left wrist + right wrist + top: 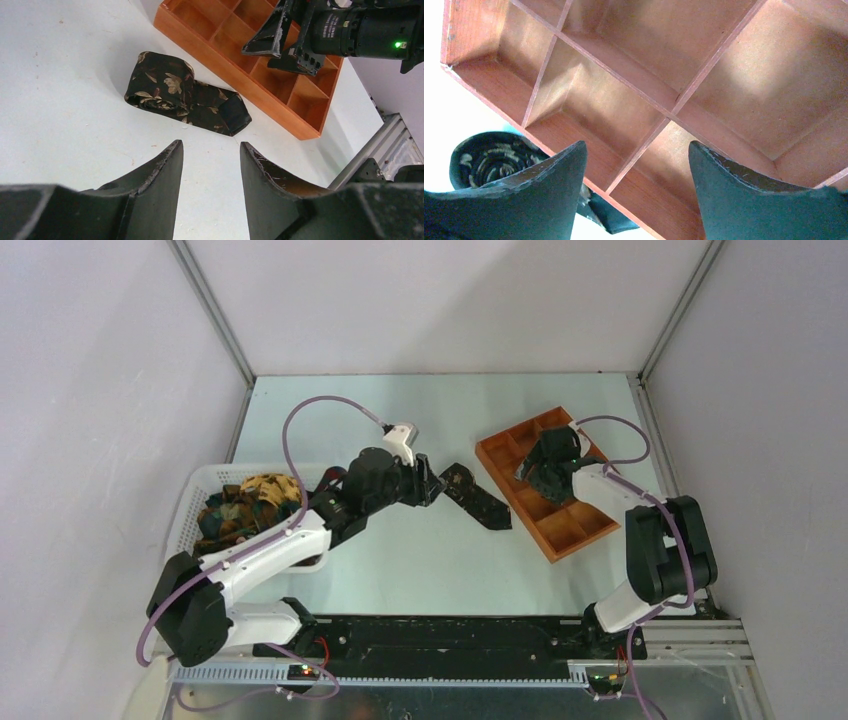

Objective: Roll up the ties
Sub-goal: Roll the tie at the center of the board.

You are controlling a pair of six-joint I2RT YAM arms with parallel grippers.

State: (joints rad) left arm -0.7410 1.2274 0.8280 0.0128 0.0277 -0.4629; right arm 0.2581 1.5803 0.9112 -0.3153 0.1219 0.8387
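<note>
One tie [476, 496] lies on the table between the arms, dark with a gold leafy print. In the left wrist view this tie [172, 90] is rolled at one end, with a short flat tail pointing toward the orange tray [225, 60]. My left gripper [210, 145] stands open just short of the tail, nothing between its fingers; from above, the left gripper [432, 483] sits at the tie's rolled end. My right gripper [636, 145] hangs open and empty over the tray's compartments [614, 100]. The roll [489, 157] shows beside the tray wall.
A white mesh basket [195, 480] at the left holds a heap of more ties [245, 505]. The orange tray [580, 525] lies at an angle at the right, the right gripper [538, 472] above its middle compartments. Enclosure walls stand on three sides.
</note>
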